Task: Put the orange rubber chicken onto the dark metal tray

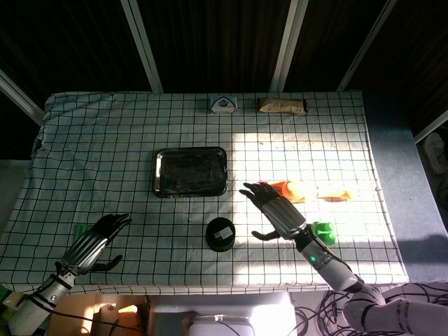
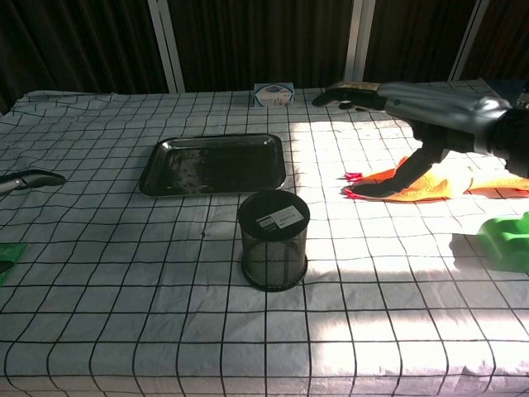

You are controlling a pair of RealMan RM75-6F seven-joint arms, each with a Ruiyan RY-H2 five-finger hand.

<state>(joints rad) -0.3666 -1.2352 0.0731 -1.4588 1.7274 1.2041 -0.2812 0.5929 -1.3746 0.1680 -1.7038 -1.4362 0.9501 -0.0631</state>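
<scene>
Head view: the right hand hovers palm-down with fingers spread and nothing held, its fingertips at the near end of the chicken, which lies in sunlight toward the right edge of the table. The empty tray sits mid-table, well apart from the chicken. The left hand hovers open near the front-left corner, holding nothing.

Chest view: the right hand is raised over the chicken, thumb angled down toward it, fingers extended. Only a fingertip of the left hand shows at the left edge. A mesh cup stands in front of the tray
</scene>
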